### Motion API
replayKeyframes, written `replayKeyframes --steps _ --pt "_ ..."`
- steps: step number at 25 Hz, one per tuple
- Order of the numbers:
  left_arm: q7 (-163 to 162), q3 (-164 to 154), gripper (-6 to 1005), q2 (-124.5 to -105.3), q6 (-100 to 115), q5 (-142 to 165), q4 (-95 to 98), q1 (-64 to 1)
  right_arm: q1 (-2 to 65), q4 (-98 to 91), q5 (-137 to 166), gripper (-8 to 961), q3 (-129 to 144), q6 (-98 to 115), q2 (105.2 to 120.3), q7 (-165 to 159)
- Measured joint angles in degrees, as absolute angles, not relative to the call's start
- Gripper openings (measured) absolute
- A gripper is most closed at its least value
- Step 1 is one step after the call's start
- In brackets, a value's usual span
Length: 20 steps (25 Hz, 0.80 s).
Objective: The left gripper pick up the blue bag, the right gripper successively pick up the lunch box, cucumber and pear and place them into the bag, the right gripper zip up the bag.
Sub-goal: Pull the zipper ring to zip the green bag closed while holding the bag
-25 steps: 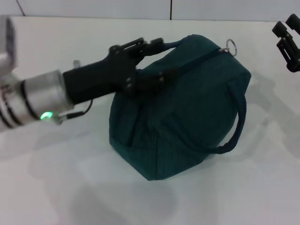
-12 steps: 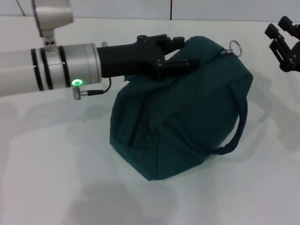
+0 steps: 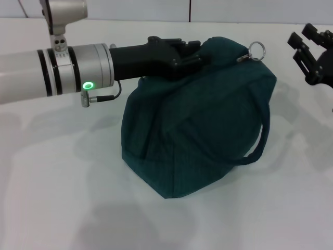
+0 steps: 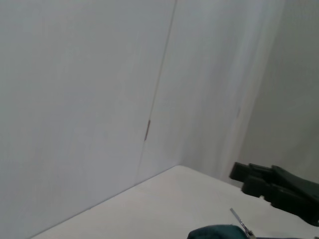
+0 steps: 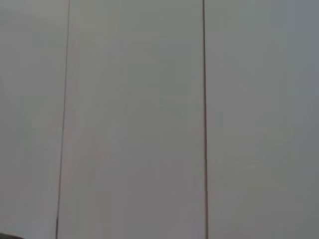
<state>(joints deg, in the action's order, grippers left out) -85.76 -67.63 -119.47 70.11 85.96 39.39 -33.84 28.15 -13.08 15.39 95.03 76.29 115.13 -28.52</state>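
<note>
The blue bag (image 3: 203, 125) stands bulging on the white table, zipped, with a metal zipper ring (image 3: 256, 50) at its top right. One carry handle (image 3: 263, 140) hangs down its right side. My left gripper (image 3: 191, 53) reaches in from the left and is closing on the bag's top. In the left wrist view only a sliver of the bag (image 4: 217, 233) and its zipper pull (image 4: 240, 222) show. My right gripper (image 3: 308, 48) hovers open to the right of the bag, apart from it, and shows again as the right gripper (image 4: 279, 191) in the left wrist view. Lunch box, cucumber and pear are out of view.
The white table (image 3: 62, 187) spreads in front of and left of the bag. A pale panelled wall (image 5: 149, 119) stands behind the table.
The left arm has swung up to lie level, and its gripper has slid right along the bag's top, which has lifted slightly. The right gripper has drifted left and down toward the bag.
</note>
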Motion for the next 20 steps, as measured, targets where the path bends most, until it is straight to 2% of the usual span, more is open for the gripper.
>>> replayKeyframes --steps 6,9,20 --pt "-83.81 -67.92 480 -119.5 69.5 86.33 39.17 -33.11 27.28 -12.86 15.51 316 95.07 74.62 115.22 -24.49" --pt "-82.71 -67.94 248 -119.51 69.95 86.25 39.16 -33.04 26.9 -12.96 16.34 316 95.3 73.46 115.33 -23.19" --pt "-80.57 -67.62 62 -119.54 75.89 84.44 39.14 -32.62 27.82 -14.25 22.17 316 95.78 69.92 115.86 -22.81"
